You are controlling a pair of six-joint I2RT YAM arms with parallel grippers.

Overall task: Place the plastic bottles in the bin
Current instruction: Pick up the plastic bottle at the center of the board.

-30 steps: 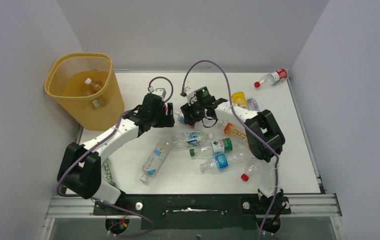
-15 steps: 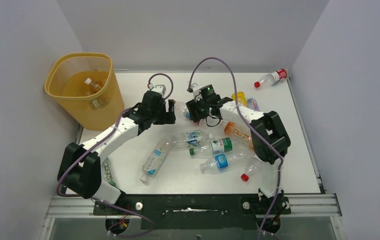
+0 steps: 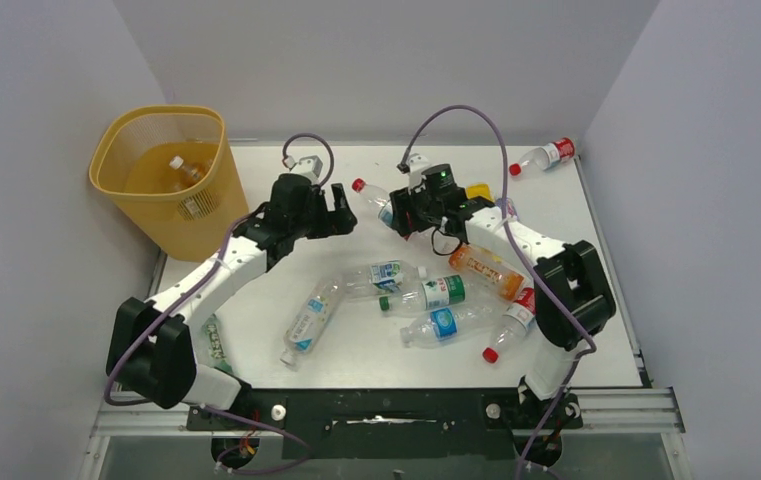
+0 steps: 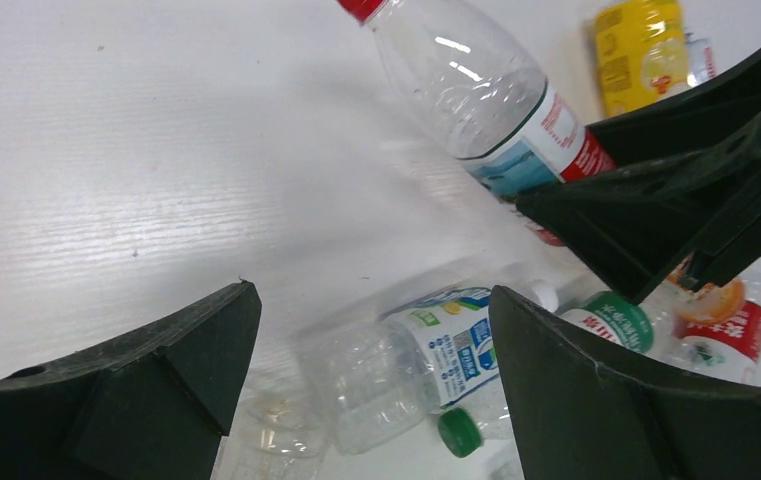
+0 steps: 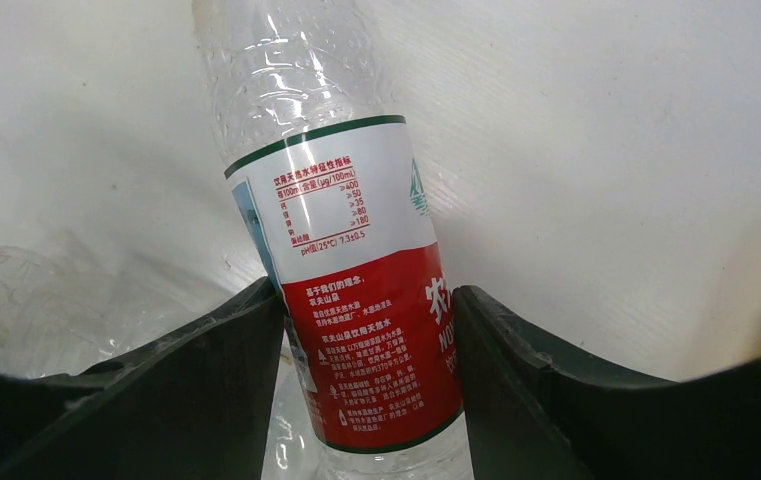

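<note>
Clamping a red-labelled 农夫山泉 bottle (image 5: pixel 328 205), the right end effector (image 5: pixel 366 298)

walls (image 3: pixel 386 60): plain pale grey, stood along the tabletop's far, left and right edges | tabletop (image 3: pixel 356 350): was white, faint wood grain | near edge: carried a metal rail (image 3: pixel 616 405) | light: was even, shadows soft

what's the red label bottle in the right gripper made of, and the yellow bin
The red-label bottle looks like thin clear glossy plastic: ribbed, with the table showing through. The bin seems moulded yellow-orange plastic, fairly matte, its walls perforated like mesh.
</note>
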